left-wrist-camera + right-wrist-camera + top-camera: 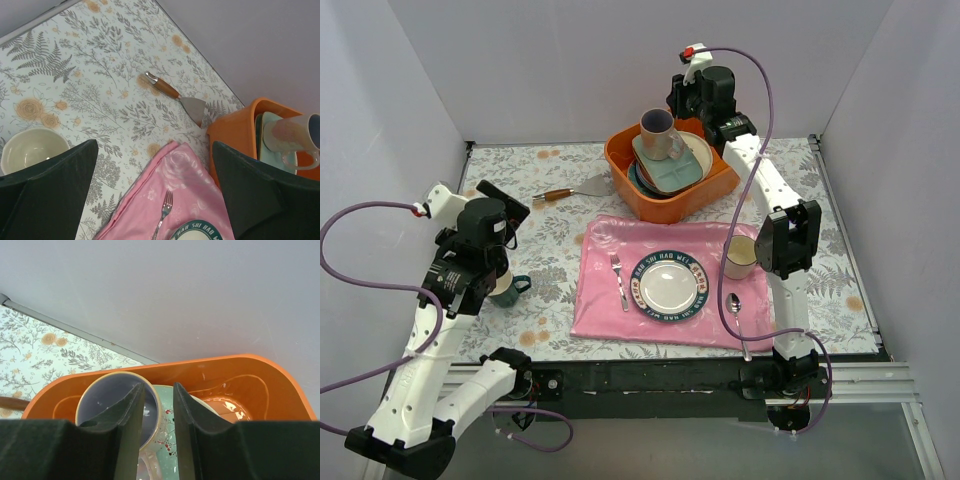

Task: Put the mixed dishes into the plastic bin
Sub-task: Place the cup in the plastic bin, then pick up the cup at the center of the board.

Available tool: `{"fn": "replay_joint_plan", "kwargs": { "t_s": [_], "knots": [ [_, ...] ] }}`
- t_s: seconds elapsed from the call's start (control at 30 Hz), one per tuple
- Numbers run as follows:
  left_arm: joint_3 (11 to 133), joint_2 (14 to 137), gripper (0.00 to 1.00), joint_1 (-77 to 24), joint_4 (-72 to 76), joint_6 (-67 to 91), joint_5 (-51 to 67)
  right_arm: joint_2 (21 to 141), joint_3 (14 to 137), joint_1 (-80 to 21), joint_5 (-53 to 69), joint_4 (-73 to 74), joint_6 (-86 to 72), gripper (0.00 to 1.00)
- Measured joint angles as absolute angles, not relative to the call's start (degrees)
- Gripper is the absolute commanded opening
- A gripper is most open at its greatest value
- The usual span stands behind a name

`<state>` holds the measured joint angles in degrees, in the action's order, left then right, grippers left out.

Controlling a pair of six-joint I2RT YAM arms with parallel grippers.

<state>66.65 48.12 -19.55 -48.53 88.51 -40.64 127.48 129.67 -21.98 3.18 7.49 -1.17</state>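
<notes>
The orange plastic bin stands at the back of the table with stacked plates inside, a pale mint squarish plate on top. A lavender-lined mug rests on that stack. My right gripper hangs over the bin with its jaws apart: both fingers are outside the mug, with a gap beside the rim. A dark green mug sits on the table at the left, under my left arm. My left gripper is wide open above the table and holds nothing.
A pink cloth carries a white plate with a dark lettered rim, a fork and a spoon. A cream mug stands at its right edge. A wooden-handled spatula lies left of the bin.
</notes>
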Motion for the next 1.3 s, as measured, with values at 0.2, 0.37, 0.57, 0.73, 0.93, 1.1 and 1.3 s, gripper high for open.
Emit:
{"fn": "replay_joint_plan", "kwargs": {
  "t_s": [0.2,0.37,0.57,0.73,0.93,1.1,1.3],
  "knots": [
    [63.35,45.19,0.98,-19.55,-44.58,85.73,-34.20,127.11,129.99,-21.91,5.26,7.81,-0.21,0.47],
    [61.87,43.20,0.98,-19.55,-41.78,83.70,-28.14,124.31,129.99,-21.80,9.28,10.22,1.43,0.66],
    [61.84,44.86,0.98,-19.55,-40.62,82.85,-22.22,117.80,129.99,-21.76,13.85,14.11,7.66,0.87],
    [61.84,48.01,0.98,-19.55,-40.21,82.48,-18.46,112.03,129.86,-21.76,15.70,17.10,12.78,0.91],
    [61.84,49.76,0.98,-19.51,-39.75,82.65,-15.07,104.09,124.33,-21.76,21.08,20.40,17.50,0.93],
    [61.87,51.53,0.98,-18.87,-39.20,83.29,-11.92,96.51,114.34,-21.76,27.94,22.61,20.43,0.96],
    [61.87,53.01,0.98,-18.02,-39.05,84.03,-9.10,87.94,100.49,-21.65,33.93,24.08,22.72,0.98]
  ]
}}
